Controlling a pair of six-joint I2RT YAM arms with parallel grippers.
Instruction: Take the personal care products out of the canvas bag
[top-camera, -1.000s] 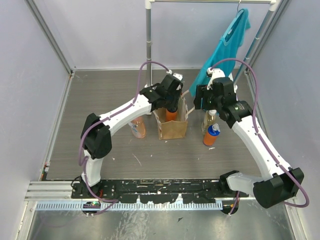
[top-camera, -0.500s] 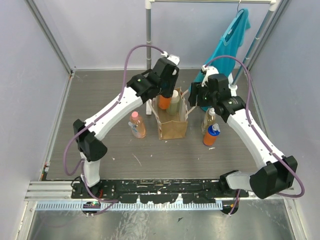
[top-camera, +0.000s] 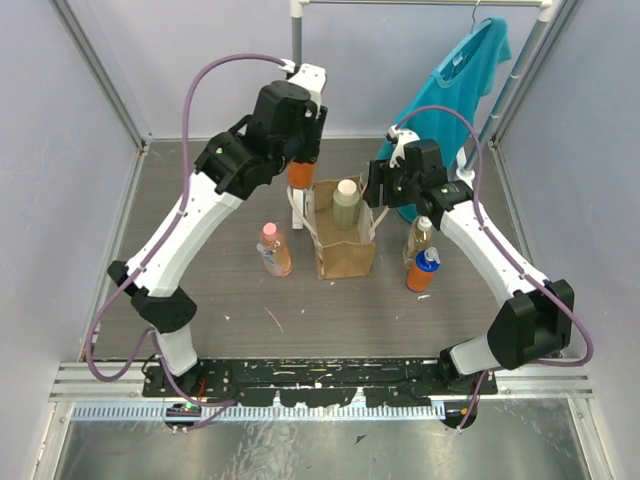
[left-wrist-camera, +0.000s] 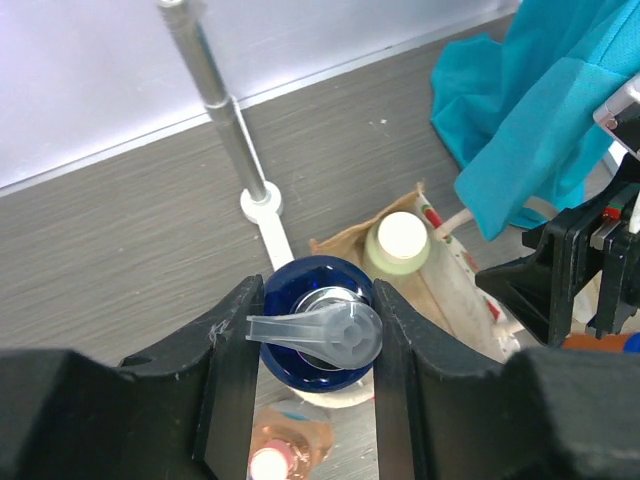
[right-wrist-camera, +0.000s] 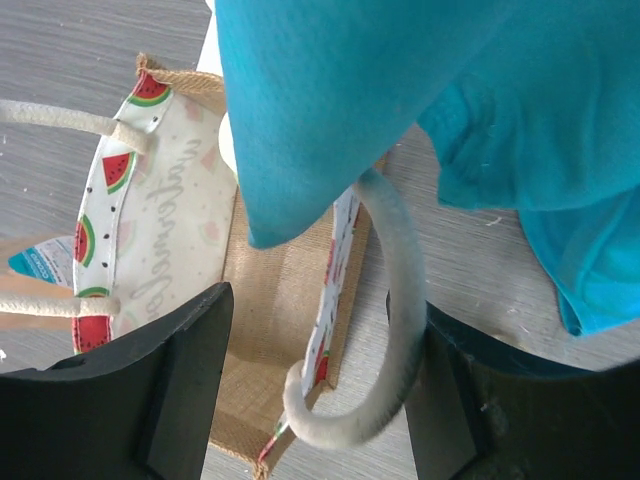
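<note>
Orange bottle (top-camera: 300, 176) upright — left pincer (left-wrist-camera: 313, 330) gripping.

Room is left in the canvas bag (top-camera: 345, 258) beside the pale green bottle (top-camera: 346, 203); its mouth is hemmed by rope handles (right-wrist-camera: 400, 300), a pole (left-wrist-camera: 215, 95) and a teal shirt (right-wrist-camera: 400, 100).

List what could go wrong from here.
1. The left gripper pinches the orange bottle by its cap alone; a slip may drop it near the pink bottle.
2. The handle of the bag loops inside the open right gripper; moving off might snag it and tip the bag and green bottle.
3. The shirt blocks much of the right wrist view.
</note>
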